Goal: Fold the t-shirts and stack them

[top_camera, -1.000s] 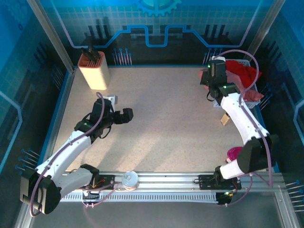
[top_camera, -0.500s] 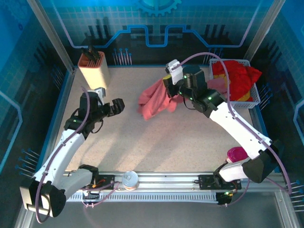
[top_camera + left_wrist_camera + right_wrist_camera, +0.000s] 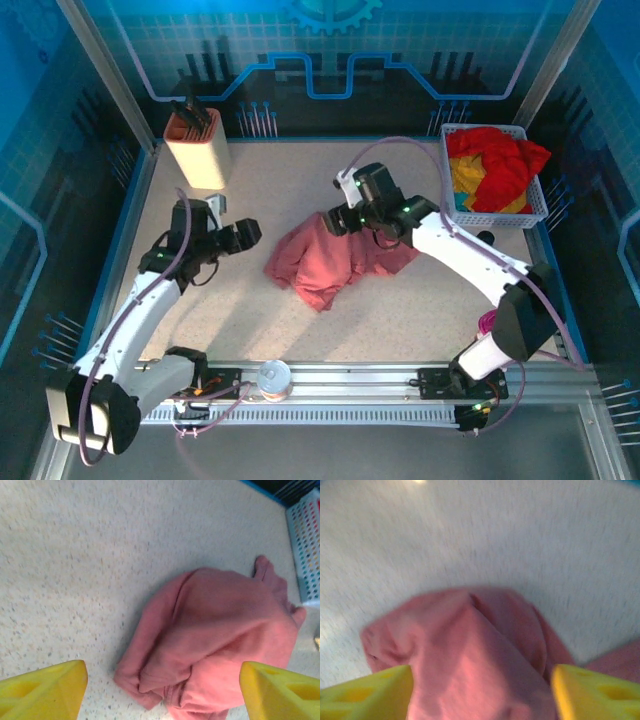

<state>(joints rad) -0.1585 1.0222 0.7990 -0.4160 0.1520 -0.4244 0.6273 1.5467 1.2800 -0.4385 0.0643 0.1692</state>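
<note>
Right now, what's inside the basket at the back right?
A red shirt lies heaped over a yellow shirt in the basket. The heap covers the basket's floor, so anything beneath can't be seen.

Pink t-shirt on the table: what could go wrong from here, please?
The pink t-shirt lies crumpled in overlapping folds, so a pinch may catch several layers. The open right gripper hangs close over it and could snag cloth. The red t-shirt spills over the mesh basket rim and might fall out.
</note>
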